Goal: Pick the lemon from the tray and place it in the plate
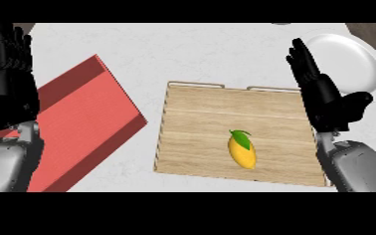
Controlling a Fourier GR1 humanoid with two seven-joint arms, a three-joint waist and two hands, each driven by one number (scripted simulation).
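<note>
A yellow lemon [242,151] with a green leaf lies on the wooden tray [213,114], toward the middle of its front part. The white plate [346,59] sits at the far right of the counter, beyond the tray's right corner. My right hand [323,97] stands over the tray's right edge, fingers straight and pointing up, partly covering the plate; it is apart from the lemon and holds nothing. My left hand [16,74] rests open at the left edge of the view, fingers up.
A red mat [84,114] lies slanted on the white counter, left of the tray, partly under my left forearm. Bare counter shows between mat and tray and beyond the tray.
</note>
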